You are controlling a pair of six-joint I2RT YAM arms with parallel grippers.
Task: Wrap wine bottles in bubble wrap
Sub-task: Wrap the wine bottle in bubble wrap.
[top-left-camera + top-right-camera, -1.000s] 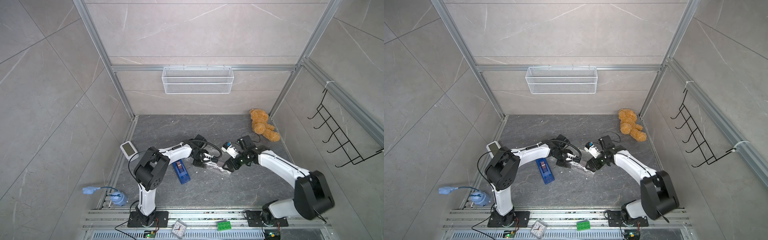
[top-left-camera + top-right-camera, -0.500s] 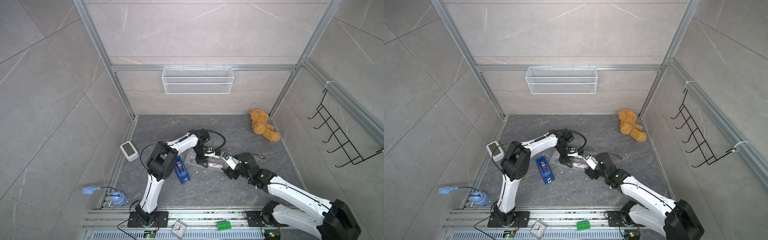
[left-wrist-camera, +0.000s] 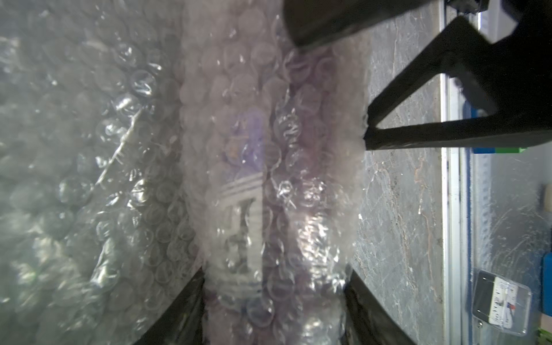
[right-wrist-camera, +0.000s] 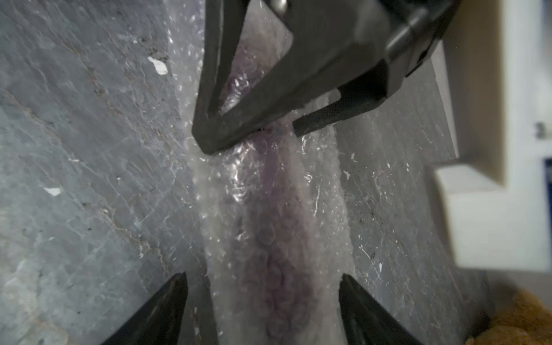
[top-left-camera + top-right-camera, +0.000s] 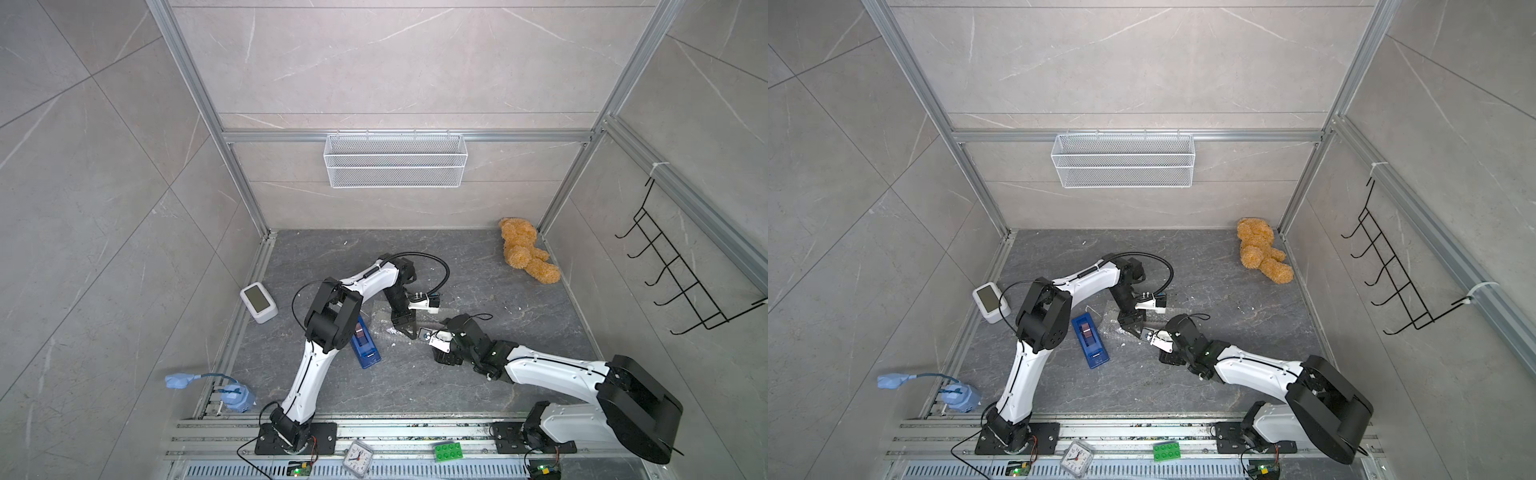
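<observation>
Beside the blue tape dispenser (image 5: 365,343), on its side facing the right arm:

1. The bubble wrap (image 3: 89,149) lies on the grey floor. One part is rolled into a tube, and the loose remainder is spread between that tube and the back wall.
2. The wine bottle (image 3: 248,179) lies on its side inside the tube, in front of the loose sheet. Purple glass and white lettering show through the bubbles.
3. The left gripper (image 3: 274,277) is clamped across the wrapped body, with both fingers pressed into the wrap.
4. The right gripper (image 4: 263,276) has its jaws apart. It straddles the slimmer end of the tube, farther from the dispenser, and a gap shows at one finger.
5. This looks like the rolling step, part done. It should go best if the right gripper pinches the slim end first. Both wrists can then turn together toward the back wall, so the loose sheet winds on evenly. A light, level grip should keep the bottle from sliding out or the roll from skewing.
</observation>
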